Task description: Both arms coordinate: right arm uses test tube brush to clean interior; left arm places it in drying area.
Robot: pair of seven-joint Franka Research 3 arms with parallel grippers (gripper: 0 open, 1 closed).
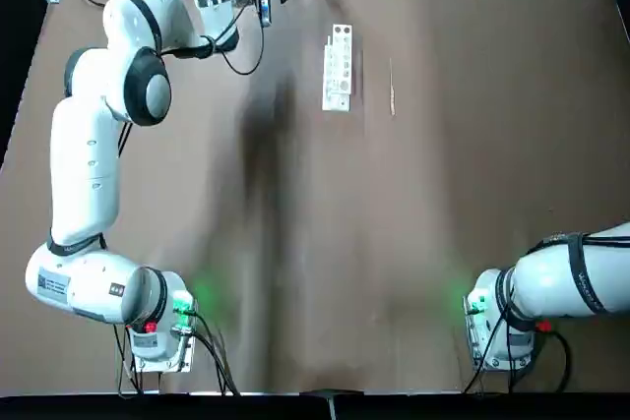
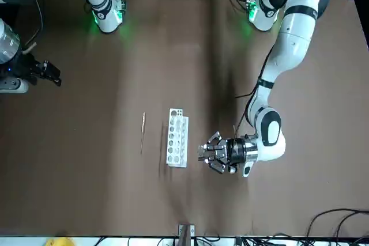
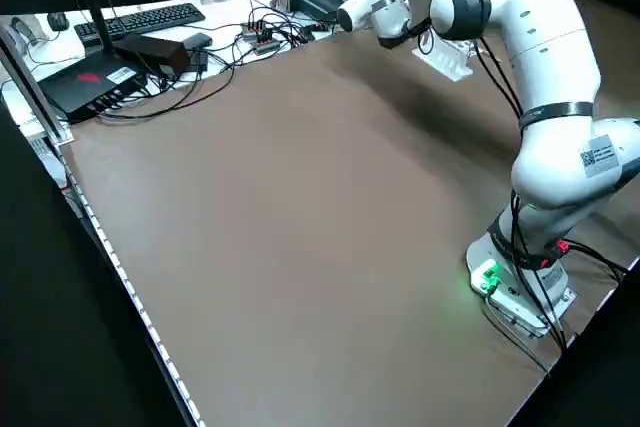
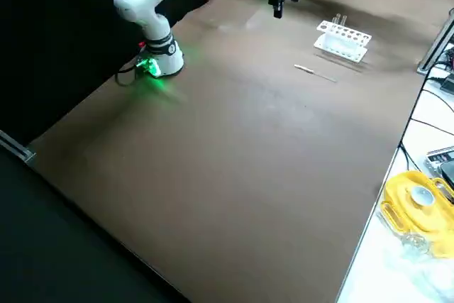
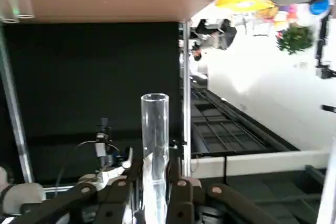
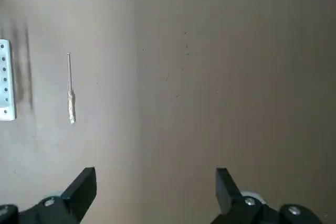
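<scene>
Little of the task looks done yet — the cleaning has not begun, judging by where things lie. The test tube brush (image 1: pixel 392 87) lies flat on the table just beside the drying area (image 1: pixel 338 67), on the side away from the left arm, and nothing grips it. The right gripper (image 6: pixel 156 182) hangs well apart from the rack with its fingers spread wide and nothing between them; in its wrist view the brush (image 6: pixel 70 88) and a corner of the rack (image 6: pixel 6 80) show far off.

The one step that seems in hand is the holding. The left gripper (image 2: pixel 212 152) sits near the rack, on the side opposite the brush, turned sideways so it points along the table — and its fingers are pinched on a clear glass test tube (image 5: pixel 154 150), whose open mouth points away from the wrist. The tube looks empty (no brush, no liquid that I can make out).

The rack's holes appear mostly vacant in the top view; the right side view shows a couple of thin uprights at its far end, perhaps tubes, but I cannot tell.

Left to do, then: the brush must be picked up and worked inside the tube, and the tube then set in the rack.
</scene>
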